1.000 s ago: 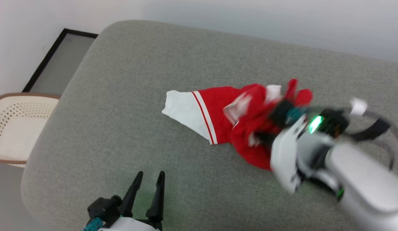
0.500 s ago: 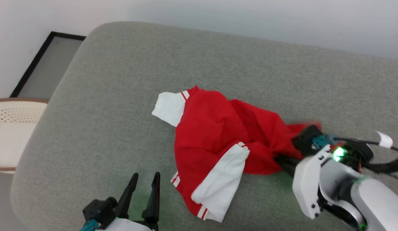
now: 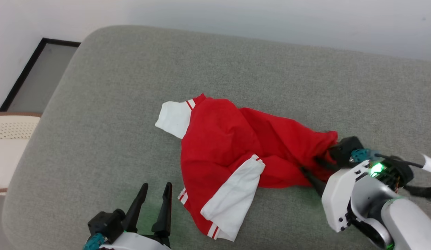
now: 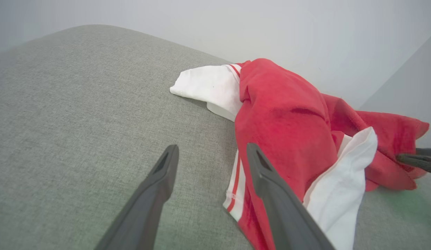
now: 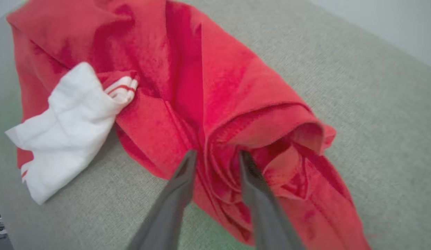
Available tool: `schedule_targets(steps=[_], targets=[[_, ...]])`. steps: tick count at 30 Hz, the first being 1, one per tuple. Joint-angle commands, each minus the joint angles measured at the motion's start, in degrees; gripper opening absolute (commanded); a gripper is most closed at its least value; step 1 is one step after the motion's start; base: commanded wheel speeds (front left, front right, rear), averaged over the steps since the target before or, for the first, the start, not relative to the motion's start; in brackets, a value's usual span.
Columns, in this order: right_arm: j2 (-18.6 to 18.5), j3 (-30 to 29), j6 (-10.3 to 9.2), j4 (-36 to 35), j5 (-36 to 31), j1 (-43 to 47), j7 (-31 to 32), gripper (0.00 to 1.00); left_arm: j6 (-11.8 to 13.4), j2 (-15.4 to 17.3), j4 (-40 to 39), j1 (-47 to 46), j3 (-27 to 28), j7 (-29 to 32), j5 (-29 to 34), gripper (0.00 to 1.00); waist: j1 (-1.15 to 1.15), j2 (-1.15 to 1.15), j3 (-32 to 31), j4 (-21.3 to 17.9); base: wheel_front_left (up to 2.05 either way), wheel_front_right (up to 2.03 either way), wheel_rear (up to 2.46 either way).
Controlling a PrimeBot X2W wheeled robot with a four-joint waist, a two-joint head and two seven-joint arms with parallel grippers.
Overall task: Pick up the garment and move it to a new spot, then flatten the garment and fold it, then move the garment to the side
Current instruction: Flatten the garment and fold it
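The garment is a bright-red T-shirt with white sleeves, lying crumpled on the grey cushioned surface. One white sleeve points far left; the other lies folded over the front. My right gripper is at the shirt's right end, open, with bunched red folds lying between its spread fingers. The left gripper stands open near the front edge, just left of the striped hem, and holds nothing. In the left wrist view the garment rises right of my fingers.
The cushion's rounded left edge drops off toward a cream perforated basket. Grey floor edged by a black skirting strip shows at the back left. A pale wall runs behind the cushion.
The right gripper brought the lifted, bunched garment down and toward me, and the shirt spread out on the cushion. Its fingers have since parted. The camera shifted slightly; the left gripper stayed put.
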Motion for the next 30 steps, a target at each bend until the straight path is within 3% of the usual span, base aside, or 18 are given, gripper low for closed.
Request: schedule_targets(steps=[1, 7, 14, 19, 30], targets=[[-0.30, -0.19, -0.06, -1.26, -0.68, -0.83, -0.32, 1.00, -0.12, 0.19, 0.15, 0.08, 0.30, 0.01, -0.15, 1.00, 0.00, 0.00, -0.58, 0.01, 0.00, 0.00, 0.00], [-3.21, 4.26, -0.06, -7.36, 0.59, -4.35, 4.00, 1.00, -0.12, 0.01, -0.16, 0.81, 1.14, 0.01, 0.65, 1.00, 0.00, 0.00, -1.43, 0.78, 0.00, 0.00, 0.00], [-9.50, 19.11, -0.07, -13.63, 7.30, -14.50, 13.60, 1.00, -0.12, -0.53, -0.02, 1.49, 0.53, 0.01, 1.51, 1.00, 0.00, 0.00, -1.54, 4.27, 0.00, 0.00, 0.00], [-12.17, 29.34, -0.07, -13.42, 13.59, -21.65, 17.60, 1.00, -0.12, -1.26, 0.66, 1.79, -0.82, 0.01, 0.91, 1.00, 0.00, 0.00, -1.98, 7.40, 0.00, 0.00, 0.00], [-12.90, 44.33, -0.07, -7.98, 20.22, -32.34, 16.72, 1.00, -0.12, -2.14, 1.11, 2.38, -2.37, 0.01, -0.26, 1.00, 0.00, 0.00, -2.16, 12.02, 0.00, 0.00, 0.00]])
